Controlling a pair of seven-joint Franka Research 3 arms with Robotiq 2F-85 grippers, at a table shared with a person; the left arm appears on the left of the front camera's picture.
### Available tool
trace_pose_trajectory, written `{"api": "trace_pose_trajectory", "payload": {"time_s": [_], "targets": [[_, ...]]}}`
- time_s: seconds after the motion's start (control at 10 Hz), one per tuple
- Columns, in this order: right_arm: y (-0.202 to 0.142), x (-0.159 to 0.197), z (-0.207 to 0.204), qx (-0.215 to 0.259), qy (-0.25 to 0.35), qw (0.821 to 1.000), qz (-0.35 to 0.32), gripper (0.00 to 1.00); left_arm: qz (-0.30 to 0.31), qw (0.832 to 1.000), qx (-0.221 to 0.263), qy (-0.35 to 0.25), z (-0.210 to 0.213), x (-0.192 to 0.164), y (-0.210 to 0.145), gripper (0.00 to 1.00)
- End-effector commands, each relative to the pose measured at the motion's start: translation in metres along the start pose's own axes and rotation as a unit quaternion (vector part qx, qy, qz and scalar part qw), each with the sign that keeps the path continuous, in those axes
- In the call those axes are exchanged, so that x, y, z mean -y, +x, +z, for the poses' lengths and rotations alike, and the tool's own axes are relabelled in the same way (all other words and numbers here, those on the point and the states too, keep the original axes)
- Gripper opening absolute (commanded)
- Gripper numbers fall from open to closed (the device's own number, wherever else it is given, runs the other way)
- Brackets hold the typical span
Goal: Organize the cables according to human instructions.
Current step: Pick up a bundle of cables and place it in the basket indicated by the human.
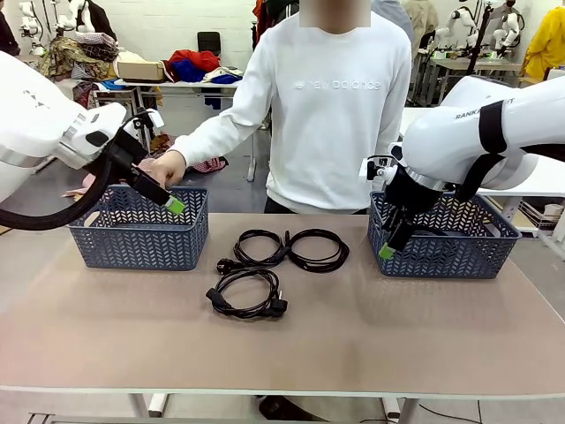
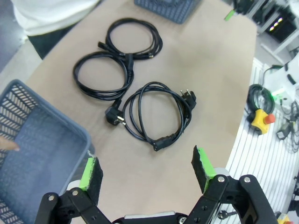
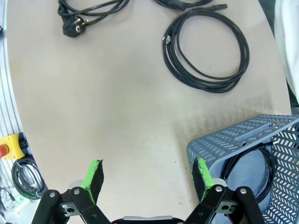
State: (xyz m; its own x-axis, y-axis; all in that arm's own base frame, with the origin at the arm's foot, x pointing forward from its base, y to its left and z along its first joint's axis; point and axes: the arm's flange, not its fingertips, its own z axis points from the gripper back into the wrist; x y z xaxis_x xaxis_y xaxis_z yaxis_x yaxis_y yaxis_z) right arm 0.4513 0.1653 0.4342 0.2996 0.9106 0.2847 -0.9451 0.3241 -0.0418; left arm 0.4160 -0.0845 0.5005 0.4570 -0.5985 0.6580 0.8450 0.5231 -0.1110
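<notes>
Three black cables lie coiled mid-table: one at the front (image 1: 247, 294) and two side by side behind it (image 1: 259, 247) (image 1: 318, 250). In the left wrist view they are the near coil (image 2: 156, 114), the middle coil (image 2: 100, 74) and the far coil (image 2: 133, 39). Another cable (image 3: 247, 168) lies inside the right basket (image 1: 441, 237). My left gripper (image 1: 172, 205) (image 2: 145, 168) hangs open over the left basket's (image 1: 139, 228) right rim. Over the right basket's front left corner, my right gripper (image 1: 387, 250) (image 3: 147, 172) is open and holds nothing.
A person in a white sweatshirt stands at the far side, one hand (image 1: 168, 168) reaching to the left basket's back rim; a fingertip (image 2: 7, 144) shows over that basket (image 2: 42, 154). A yellow box with a red button (image 2: 261, 119) sits off the table's edge.
</notes>
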Motion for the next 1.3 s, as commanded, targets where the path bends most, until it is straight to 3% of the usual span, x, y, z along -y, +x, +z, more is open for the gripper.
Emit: {"api": "trace_pose_trajectory", "payload": {"time_s": [0.0,0.4,0.8,1.0,1.2], "targets": [[0.001,0.001,0.001,-0.002,-0.003,1.0,0.001,1.0,-0.053,0.998,-0.04,-0.002,-0.012,0.006,0.013,1.0],[0.001,0.001,0.001,-0.002,-0.003,1.0,0.001,1.0,-0.148,0.981,-0.122,-0.009,-0.053,0.026,0.038,1.0],[0.001,0.001,0.001,-0.002,-0.003,1.0,0.001,1.0,-0.249,0.948,-0.199,-0.021,-0.1,0.049,0.041,1.0],[0.001,0.001,0.001,-0.002,-0.003,1.0,0.001,1.0,-0.272,0.938,-0.209,-0.042,-0.112,0.058,0.035,1.0],[0.001,0.001,0.001,-0.002,-0.003,1.0,0.001,1.0,-0.266,0.943,-0.19,-0.057,-0.11,0.063,0.033,1.0]]}}
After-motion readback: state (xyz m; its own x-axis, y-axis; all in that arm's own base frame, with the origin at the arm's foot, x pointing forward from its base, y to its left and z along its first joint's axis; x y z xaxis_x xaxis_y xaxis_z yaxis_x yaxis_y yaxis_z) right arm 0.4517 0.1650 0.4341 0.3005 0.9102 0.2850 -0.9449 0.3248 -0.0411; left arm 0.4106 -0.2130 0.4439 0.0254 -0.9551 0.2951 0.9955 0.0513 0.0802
